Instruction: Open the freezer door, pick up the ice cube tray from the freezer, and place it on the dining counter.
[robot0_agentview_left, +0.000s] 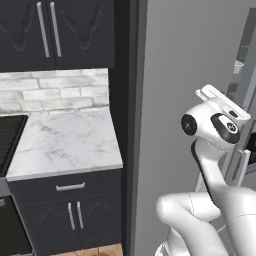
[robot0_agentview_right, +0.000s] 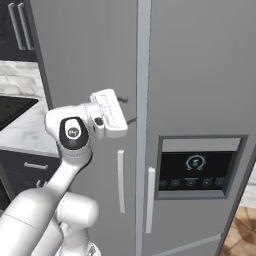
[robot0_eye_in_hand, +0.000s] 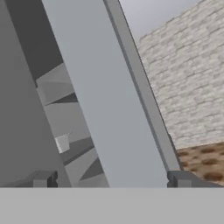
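Gripper spread wide at the edge of the partly opened freezer door, nothing held.

The gripper (robot0_eye_in_hand: 109, 181) is seen with its two dark fingertips (robot0_eye_in_hand: 43, 180) set far apart, and the pale edge of the freezer door (robot0_eye_in_hand: 103, 100) is framed between them without being clamped. Beyond that edge, open room is given by a brick wall and a strip of brown floor. On the other side of the edge, grey shelves of the freezer (robot0_agentview_right: 200, 75) interior are made out, stacked and dim; their contents cannot be told, and the ice cube tray cannot be identified. From the right base camera the hand is seen against the door panel, above the slim pale handle (robot0_agentview_right: 120, 181). A marble worktop (robot0_agentview_left: 65, 140) lies well apart to the left.
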